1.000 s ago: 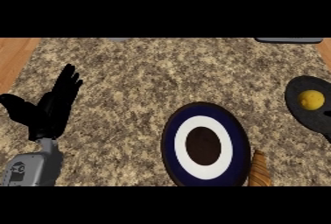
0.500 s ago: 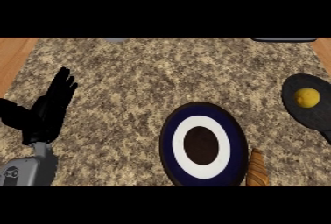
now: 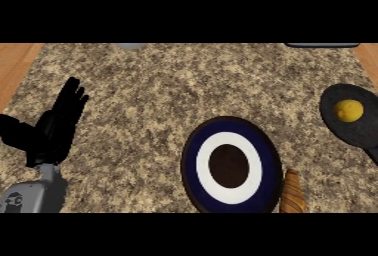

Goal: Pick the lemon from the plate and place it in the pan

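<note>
lemon (image 3: pixel 348 110) sits inside the black pan (image 3: pixel 362 134) at the right edge of the frame, its yellow round resting on the pan's dark floor, which is where the task wants it. we read the job as done or all but done. the pan's handle runs off toward the lower right, so we cannot see its end.

at lower centre lies the plate (image 3: pixel 198 162), dark blue at the rim with a white ring and a dark middle, bare of fruit. just beside its lower right rim a brown, ridged pastry, likely a croissant (image 3: pixel 293 194), stands close enough that we cannot tell whether it touches the plate.

our left hand (image 3: pixel 55 131) shows at the left of the frame, fingers straight and spread apart, pointing up the picture, thumb out to the side, holding nothing. it hangs well apart from plate and pan, and we judge it to be resting out of the way. our right hand is nowhere in view.

the speckled granite counter (image 3: pixel 162 85) fills the frame, edged with wood at both upper corners.
</note>
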`<state>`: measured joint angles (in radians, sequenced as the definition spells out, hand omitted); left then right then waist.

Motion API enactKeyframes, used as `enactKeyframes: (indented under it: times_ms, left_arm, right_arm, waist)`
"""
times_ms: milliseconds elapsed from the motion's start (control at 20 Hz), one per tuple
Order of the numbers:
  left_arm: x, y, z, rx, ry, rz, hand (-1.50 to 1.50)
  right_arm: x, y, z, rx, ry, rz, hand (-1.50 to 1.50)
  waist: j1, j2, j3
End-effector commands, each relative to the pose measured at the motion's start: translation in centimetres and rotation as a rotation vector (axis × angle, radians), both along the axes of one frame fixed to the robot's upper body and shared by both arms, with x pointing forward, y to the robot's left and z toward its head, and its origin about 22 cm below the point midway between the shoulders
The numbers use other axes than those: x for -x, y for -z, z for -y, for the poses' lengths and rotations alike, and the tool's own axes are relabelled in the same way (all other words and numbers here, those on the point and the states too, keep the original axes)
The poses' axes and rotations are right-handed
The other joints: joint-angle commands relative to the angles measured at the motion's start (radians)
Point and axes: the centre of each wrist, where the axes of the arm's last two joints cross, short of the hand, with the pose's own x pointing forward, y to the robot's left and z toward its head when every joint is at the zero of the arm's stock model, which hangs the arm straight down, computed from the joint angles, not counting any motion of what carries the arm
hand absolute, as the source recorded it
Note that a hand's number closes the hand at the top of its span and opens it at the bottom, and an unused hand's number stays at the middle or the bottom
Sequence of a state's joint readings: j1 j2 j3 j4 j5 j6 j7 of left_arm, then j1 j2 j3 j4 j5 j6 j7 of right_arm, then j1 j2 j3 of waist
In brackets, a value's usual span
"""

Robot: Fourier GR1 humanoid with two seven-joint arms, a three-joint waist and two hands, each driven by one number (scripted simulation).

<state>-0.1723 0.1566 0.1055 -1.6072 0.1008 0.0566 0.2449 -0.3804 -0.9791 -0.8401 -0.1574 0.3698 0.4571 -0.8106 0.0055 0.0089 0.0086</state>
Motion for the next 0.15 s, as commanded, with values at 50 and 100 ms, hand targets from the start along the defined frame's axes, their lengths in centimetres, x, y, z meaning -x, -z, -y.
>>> enactKeyframes:
  times_ms: [50, 100]
  left_arm:
    - [0.7, 0.6, -0.6, -0.005, 0.016, -0.003, 0.00]
    - [0.7, 0.5, -0.1, 0.011, -0.002, -0.015, 0.00]
  right_arm:
    - [2.4, 1.4, 0.2, -0.033, -0.115, 0.089, -1.50]
    - [2.5, -0.3, 1.0, -0.035, -0.135, 0.087, -1.50]
  waist:
    - [0.004, -0.002, -0.001]
    - [0.004, -0.004, -0.001]
